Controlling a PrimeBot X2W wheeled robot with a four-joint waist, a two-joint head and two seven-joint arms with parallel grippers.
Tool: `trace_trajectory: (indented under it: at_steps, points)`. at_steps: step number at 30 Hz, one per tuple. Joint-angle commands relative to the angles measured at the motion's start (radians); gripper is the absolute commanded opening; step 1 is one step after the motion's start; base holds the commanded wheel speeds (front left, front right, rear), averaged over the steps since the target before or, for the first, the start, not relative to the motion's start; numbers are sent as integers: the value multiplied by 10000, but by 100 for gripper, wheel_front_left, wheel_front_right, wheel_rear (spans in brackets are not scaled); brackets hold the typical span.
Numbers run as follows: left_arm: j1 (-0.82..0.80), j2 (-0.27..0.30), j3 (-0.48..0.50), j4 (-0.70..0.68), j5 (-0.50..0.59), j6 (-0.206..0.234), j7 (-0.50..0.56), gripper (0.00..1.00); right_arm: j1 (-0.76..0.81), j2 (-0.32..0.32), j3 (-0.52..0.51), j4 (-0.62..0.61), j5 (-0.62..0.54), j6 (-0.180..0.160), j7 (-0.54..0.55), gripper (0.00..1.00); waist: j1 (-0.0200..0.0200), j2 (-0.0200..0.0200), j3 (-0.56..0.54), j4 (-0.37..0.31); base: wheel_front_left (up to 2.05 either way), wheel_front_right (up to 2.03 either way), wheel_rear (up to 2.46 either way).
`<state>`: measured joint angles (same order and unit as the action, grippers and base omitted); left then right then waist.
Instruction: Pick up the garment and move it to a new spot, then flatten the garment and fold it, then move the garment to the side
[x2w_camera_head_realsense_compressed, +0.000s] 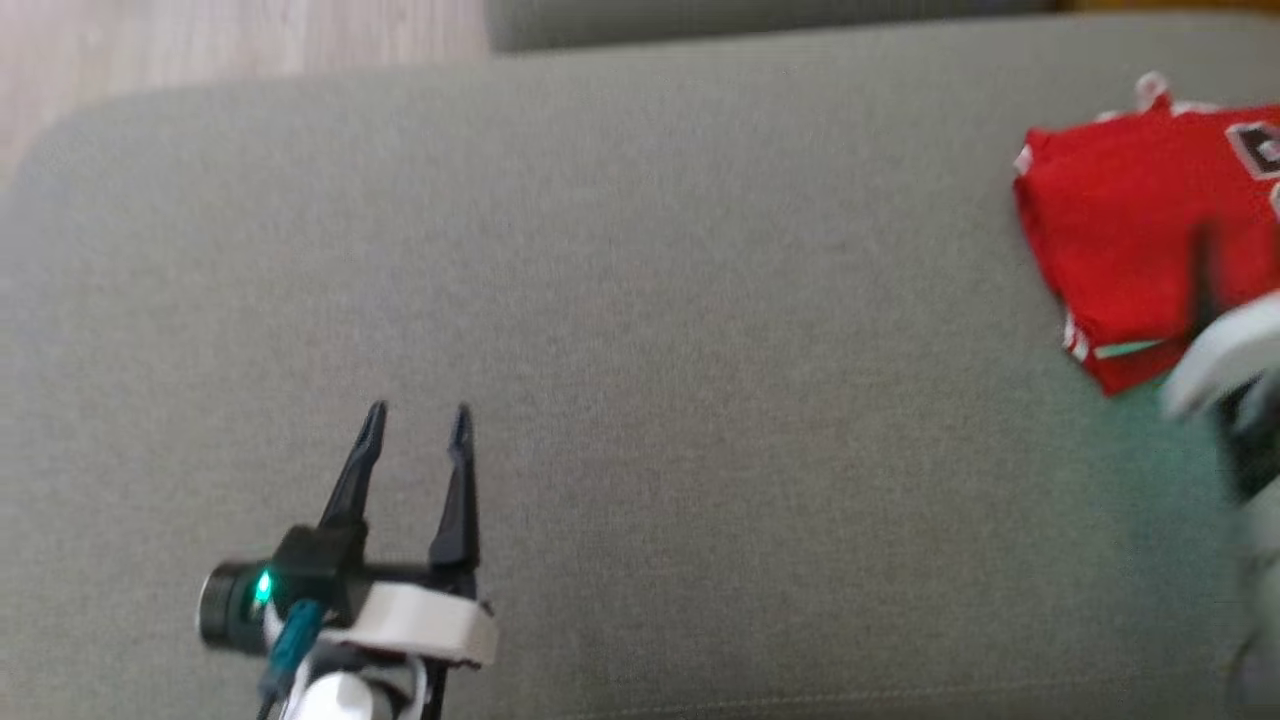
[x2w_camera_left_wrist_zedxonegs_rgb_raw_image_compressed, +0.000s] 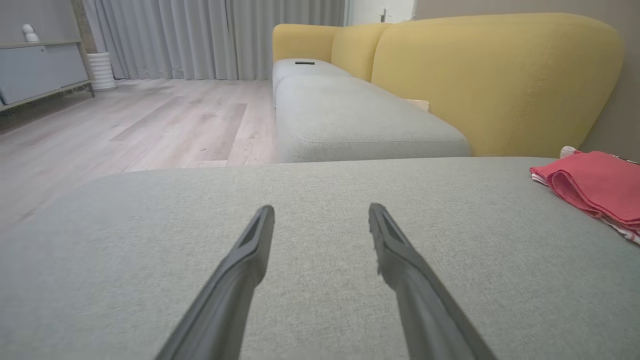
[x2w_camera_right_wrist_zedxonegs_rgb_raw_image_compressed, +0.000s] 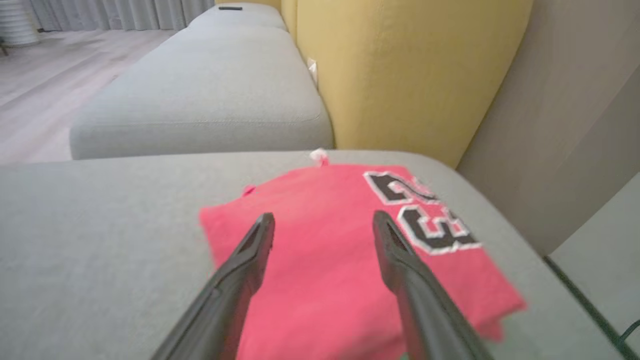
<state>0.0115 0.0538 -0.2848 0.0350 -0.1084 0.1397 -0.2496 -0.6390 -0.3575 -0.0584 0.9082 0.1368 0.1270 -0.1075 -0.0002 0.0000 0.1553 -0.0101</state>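
The garment (x2w_camera_head_realsense_compressed: 1130, 230) is a red jersey with black-and-white numbers, lying folded at the far right of the grey seat cushion (x2w_camera_head_realsense_compressed: 640, 300). In the right wrist view my right gripper (x2w_camera_right_wrist_zedxonegs_rgb_raw_image_compressed: 322, 217) hovers open just over the garment (x2w_camera_right_wrist_zedxonegs_rgb_raw_image_compressed: 320, 280), with nothing between its fingers. Its pale forearm (x2w_camera_head_realsense_compressed: 1225, 355) shows blurred at the right edge of the head view. My left gripper (x2w_camera_head_realsense_compressed: 418, 412) stands open and empty over bare cushion at the lower left, far from the jersey. The left wrist view has the left gripper (x2w_camera_left_wrist_zedxonegs_rgb_raw_image_compressed: 321, 210) open and the garment (x2w_camera_left_wrist_zedxonegs_rgb_raw_image_compressed: 595, 185) at the right edge.
A yellow backrest (x2w_camera_left_wrist_zedxonegs_rgb_raw_image_compressed: 490, 80) rises behind the cushion. A second grey seat (x2w_camera_left_wrist_zedxonegs_rgb_raw_image_compressed: 350, 120) lies beyond a gap. Wooden floor (x2w_camera_head_realsense_compressed: 200, 40) borders the cushion's rounded far-left corner. A beige wall (x2w_camera_right_wrist_zedxonegs_rgb_raw_image_compressed: 575, 125) stands close to the garment's side.
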Motion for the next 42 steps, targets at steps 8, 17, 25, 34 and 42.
trace_trajectory:
  at_steps: [8,17,25,34,42]
  points:
    - [665,-33,785,-360,-243,-160,-122,100,2313,1790,825,-1209,21,37,-1092,100,2,0,-1670,143,0,0,0]
    - [1398,-34,1187,-573,-147,-216,-122,100,4982,2548,1728,-4486,418,37,-1537,100,2,0,-2307,320,0,0,0]
    - [1797,-35,1386,-564,-46,-256,-122,100,6723,2773,1981,-6810,406,37,-1541,100,2,0,-2590,304,0,0,0]
    - [1928,-35,1438,-543,-71,-199,-122,100,7050,2831,2141,-6979,480,37,-1542,100,2,0,-2763,252,0,0,0]
    - [1949,-35,1421,-538,-152,-289,-122,100,7063,2885,2295,-6916,620,37,-1542,100,2,0,-2774,255,0,0,0]
